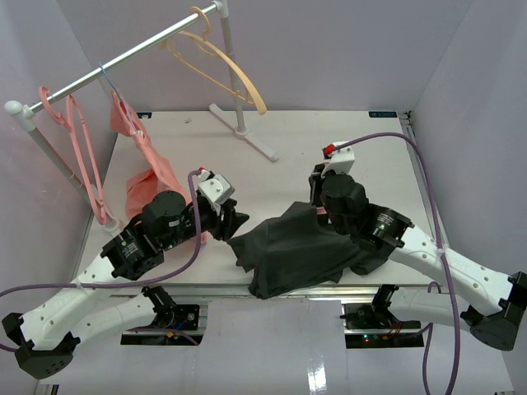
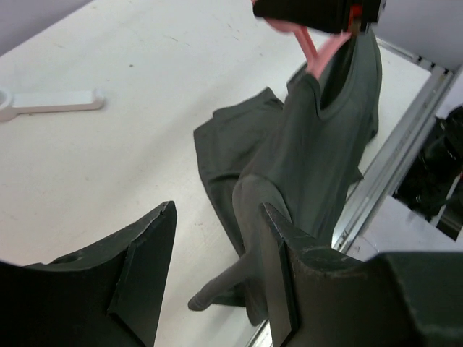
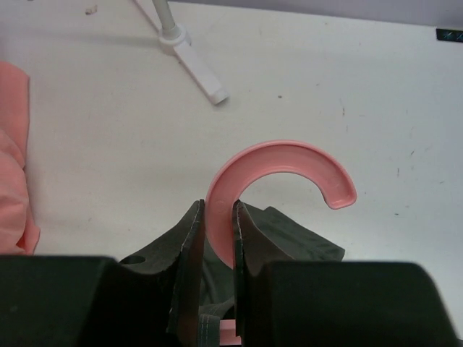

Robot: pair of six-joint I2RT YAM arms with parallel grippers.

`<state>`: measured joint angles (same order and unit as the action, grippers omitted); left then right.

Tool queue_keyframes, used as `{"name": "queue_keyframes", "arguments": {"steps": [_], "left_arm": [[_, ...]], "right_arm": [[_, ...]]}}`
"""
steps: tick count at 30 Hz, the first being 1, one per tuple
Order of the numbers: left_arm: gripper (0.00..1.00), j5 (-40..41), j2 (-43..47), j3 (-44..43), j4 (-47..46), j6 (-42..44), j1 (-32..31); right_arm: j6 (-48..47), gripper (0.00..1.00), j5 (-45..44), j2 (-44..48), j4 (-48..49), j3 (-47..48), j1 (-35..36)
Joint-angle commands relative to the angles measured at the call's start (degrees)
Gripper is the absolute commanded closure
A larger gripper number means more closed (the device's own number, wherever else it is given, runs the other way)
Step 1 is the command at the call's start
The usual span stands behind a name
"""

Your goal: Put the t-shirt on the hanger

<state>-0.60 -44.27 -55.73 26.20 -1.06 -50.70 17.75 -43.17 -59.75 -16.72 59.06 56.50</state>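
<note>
- The shirt (image 1: 296,247) hangs from the held hanger above the near edge of the bench (image 1: 288,148), a little right of the middle. Its lowest fold droops over that edge.
- In the left wrist view, the upper part of the shirt (image 2: 318,159) is raised off the bench, and the rest hangs down above the white top.
- The hanger (image 3: 278,155) is mostly buried in the shirt. Its curved hook shows in the right wrist view, opening toward the right edge, and a pink stem comes out of the collar in the left wrist view.
- The right gripper (image 3: 218,210) is clamped on the hanger just below the hook, with one finger on each side of the pink stem. It stands over the shirt's far end and faces the far edge.
- The left gripper (image 2: 217,210) is part open and grasps nothing. Bare bench shows between its fingers, and a fold of the shirt lies just beside its right finger (image 2: 278,260). Whether cloth and finger touch cannot be told.
- From above, the left gripper (image 1: 235,220) sits just left of the shirt, about midway between the far and near edges and slightly left of the middle.
- A rack (image 1: 123,58) runs slantwise above the far left corner, and its foot (image 1: 247,136) rests near the middle of the far edge.
- A tan hanger (image 1: 222,66) hangs near the rack's far end, and pink hangers (image 1: 82,156) hang near its left end.
- A pink cloth (image 1: 148,177) hangs from the rack and pools on the bench by the left edge, well apart from the shirt.
</note>
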Motion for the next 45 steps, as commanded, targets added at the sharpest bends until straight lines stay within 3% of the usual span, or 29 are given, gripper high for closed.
{"name": "queue_keyframes", "arguments": {"steps": [1, 9, 17, 32, 34, 36, 38, 45], "left_arm": [[0.41, -7.9, -0.2, 0.3, -0.1, 3.3, 0.1], [0.38, -14.6, -5.0, -4.5, 0.3, 4.9, 0.2], [0.36, -12.2, -1.1, 0.1, -0.2, 6.7, 0.1], [0.37, -7.8, -5.9, -0.4, -1.4, 9.0, 0.1], [0.48, -9.2, -6.2, -0.5, -1.6, 9.3, 0.1], [0.77, -10.7, -6.1, -0.4, -1.5, 9.2, 0.2], [0.99, -11.1, -5.4, -0.2, -1.4, 9.2, 0.1], [1.0, -8.2, -2.6, -1.0, 3.1, 6.9, 0.1]], "right_arm": [[-6.0, 0.92, -4.1, 3.4, 2.0, 4.2, 0.5], [-12.9, 0.92, -5.4, 6.6, 12.2, 3.8, 1.1], [-17.4, 0.92, -6.4, 8.4, 13.7, 8.5, 1.3], [-17.2, 0.92, -2.2, 11.8, 13.6, 10.2, 1.4], [-17.1, 0.92, -2.0, 12.1, 14.0, 9.6, 1.3], [-17.4, 0.92, -2.4, 12.7, 14.7, 9.0, 1.3], [-17.5, 0.92, -3.5, 12.8, 15.4, 8.5, 1.4], [-24.5, 0.92, -9.3, 13.2, 21.2, 6.2, 1.4]]}}
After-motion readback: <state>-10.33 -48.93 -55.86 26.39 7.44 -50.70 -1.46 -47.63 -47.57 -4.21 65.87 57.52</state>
